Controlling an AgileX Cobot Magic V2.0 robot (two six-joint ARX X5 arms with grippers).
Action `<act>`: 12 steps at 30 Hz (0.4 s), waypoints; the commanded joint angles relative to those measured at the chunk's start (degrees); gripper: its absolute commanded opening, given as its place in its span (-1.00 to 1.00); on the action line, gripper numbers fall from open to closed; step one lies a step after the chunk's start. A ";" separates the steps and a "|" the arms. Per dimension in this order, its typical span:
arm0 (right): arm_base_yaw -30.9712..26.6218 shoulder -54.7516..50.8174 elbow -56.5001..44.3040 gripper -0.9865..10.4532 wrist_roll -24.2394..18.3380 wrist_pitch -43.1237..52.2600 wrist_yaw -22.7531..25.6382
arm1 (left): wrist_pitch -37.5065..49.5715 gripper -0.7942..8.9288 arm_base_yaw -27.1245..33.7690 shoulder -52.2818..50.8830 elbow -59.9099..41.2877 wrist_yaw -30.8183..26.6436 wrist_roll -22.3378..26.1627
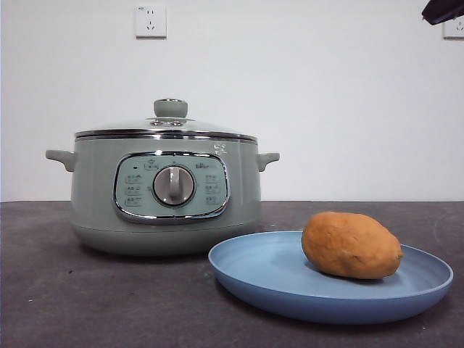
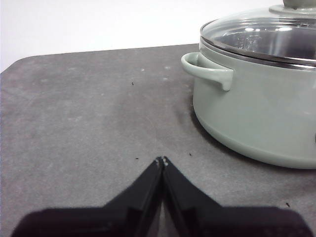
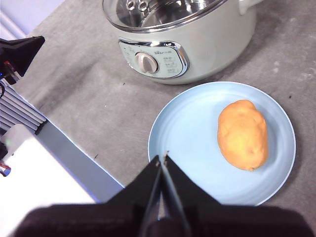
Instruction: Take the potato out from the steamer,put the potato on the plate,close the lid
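Note:
The orange-brown potato (image 1: 351, 245) lies on the light-blue plate (image 1: 268, 279) at the front right; both also show in the right wrist view, potato (image 3: 243, 134) on plate (image 3: 187, 133). The sage-green steamer (image 1: 165, 196) stands left of the plate with its glass lid (image 1: 167, 125) closed on it. My right gripper (image 3: 162, 159) is shut and empty, high above the plate's edge. My left gripper (image 2: 161, 161) is shut and empty, over the bare table beside the steamer (image 2: 256, 108), near its side handle (image 2: 206, 70).
The dark grey table (image 1: 87, 297) carries the steamer and plate. A black arm tip (image 1: 442, 10) shows at the top right corner. A wall socket (image 1: 150, 20) is on the white wall. White and black equipment (image 3: 29, 168) lies past the table edge.

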 commanded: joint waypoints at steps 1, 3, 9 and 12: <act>-0.77 -0.90 0.17 -0.83 -0.83 -0.02 0.20 | -0.57 -0.84 0.15 -0.17 -0.63 0.07 -0.37; -2.78 -2.36 0.15 -0.83 -5.57 0.07 0.22 | -0.57 -0.84 0.15 -0.17 -0.63 0.07 -0.37; -14.82 -9.51 -1.51 -0.83 -6.97 4.85 0.13 | -0.57 -0.84 0.15 -0.17 -0.63 0.09 -0.39; -20.59 -14.36 -6.10 -0.83 -7.19 12.22 0.11 | -0.57 -0.84 0.15 -0.17 -0.63 0.04 -0.39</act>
